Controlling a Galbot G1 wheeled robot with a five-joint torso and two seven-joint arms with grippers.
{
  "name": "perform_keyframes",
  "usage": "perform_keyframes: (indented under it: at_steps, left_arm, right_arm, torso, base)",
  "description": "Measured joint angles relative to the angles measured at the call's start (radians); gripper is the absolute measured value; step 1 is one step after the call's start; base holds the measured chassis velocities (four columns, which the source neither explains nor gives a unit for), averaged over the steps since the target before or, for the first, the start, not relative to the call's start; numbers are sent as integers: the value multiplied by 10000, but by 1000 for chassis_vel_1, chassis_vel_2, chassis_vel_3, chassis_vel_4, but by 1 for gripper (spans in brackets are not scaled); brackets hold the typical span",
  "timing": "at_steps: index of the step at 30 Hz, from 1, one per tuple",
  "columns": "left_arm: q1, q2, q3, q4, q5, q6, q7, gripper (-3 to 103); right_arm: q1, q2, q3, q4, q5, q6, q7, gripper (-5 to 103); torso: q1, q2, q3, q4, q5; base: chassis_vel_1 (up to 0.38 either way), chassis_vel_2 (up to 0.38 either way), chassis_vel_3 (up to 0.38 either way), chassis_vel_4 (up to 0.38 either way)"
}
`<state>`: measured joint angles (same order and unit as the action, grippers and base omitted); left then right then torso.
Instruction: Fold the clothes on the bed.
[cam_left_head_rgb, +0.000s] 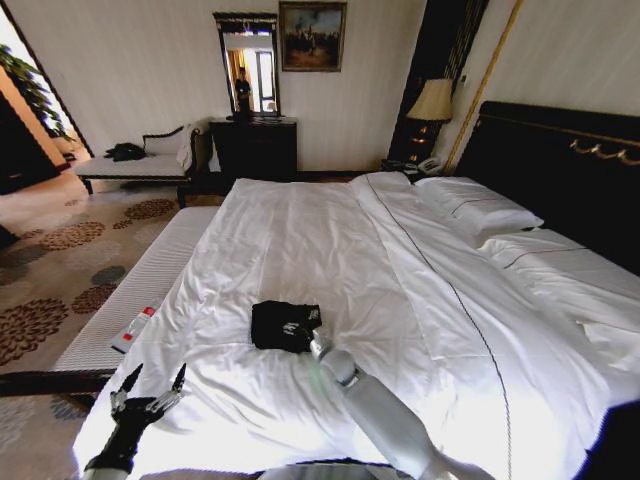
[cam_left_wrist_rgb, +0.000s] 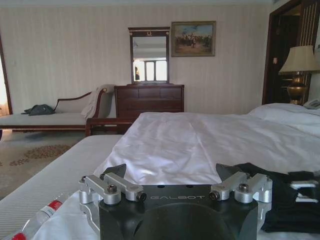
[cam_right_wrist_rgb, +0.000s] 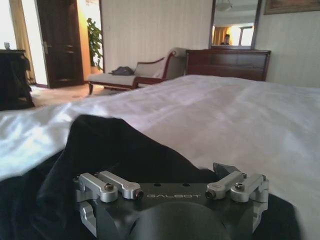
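White bed (cam_left_head_rgb: 400, 290) runs toward 12 o'clock; dark dresser (cam_left_head_rgb: 254, 148) and chaise (cam_left_head_rgb: 130, 165) beyond. Black T-shirt (cam_left_head_rgb: 283, 325) bunched near the foot, long axis 9-to-3. Right gripper (cam_left_head_rgb: 313, 328) at its 3 o'clock edge, fingers spread. Left gripper (cam_left_head_rgb: 150, 385) at 7 o'clock, open, holding nothing.

The right tool (cam_left_head_rgb: 312, 330) sits at the T-shirt's (cam_left_head_rgb: 280, 325) edge, and its fingertips are too small to read there. In its wrist view they show open against black cloth. The shirt's lettering is illegible. The bed (cam_left_head_rgb: 420, 330) runs off the head view's right edge.
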<state>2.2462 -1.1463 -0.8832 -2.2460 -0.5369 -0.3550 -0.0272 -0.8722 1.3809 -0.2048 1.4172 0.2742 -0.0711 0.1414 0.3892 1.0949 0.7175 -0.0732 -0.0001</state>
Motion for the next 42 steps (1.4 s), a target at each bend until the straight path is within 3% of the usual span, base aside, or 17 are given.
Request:
perform_keyframes:
  at_steps: [10, 19, 23, 30, 34, 39, 42]
  left_arm:
    - [0, 0, 0, 0, 0, 0, 0, 100]
    - [0, 0, 0, 1, 0, 0, 0, 100]
    - [0, 0, 0, 0, 0, 0, 0, 100]
    - [0, 0, 0, 0, 0, 0, 0, 100]
    - [0, 0, 0, 0, 0, 0, 0, 100]
    - [0, 0, 0, 1, 0, 0, 0, 100]
    - [0, 0, -1, 0, 0, -1, 0, 100]
  right_arm:
    - [400, 471, -321, -253, 85, 14, 64, 100]
    - [592, 1169, -529, -1487, -619, 419, -11, 100]
    - [767, 1077, -563, -1401, -457, 412, 9, 100]
    - [371, 9, -255, 204, 755, -27, 279, 100]
    - [-12, -389, 235, 882, 889, -57, 263, 100]
    - [-820, -1216, 1374, 1892, 930, 85, -114, 100]
    - [-1515, -2027, 2409, 2524, 817, 575, -546, 100]
  torso:
    - [0, 0, 0, -1, -1]
    - [0, -1, 0, 0, 0]
    - [0, -1, 0, 0, 0]
    - [0, -1, 0, -2, 1]
    - [-1, -1, 0, -2, 3]
    - [0, -1, 0, -2, 4]
    - [0, -1, 0, 0, 6]
  base:
    - [0, 0, 0, 0]
    - [0, 0, 0, 0]
    - [0, 0, 0, 0]
    - [0, 0, 0, 0]
    - [0, 0, 0, 0]
    - [0, 0, 0, 0]
    - [0, 0, 0, 0]
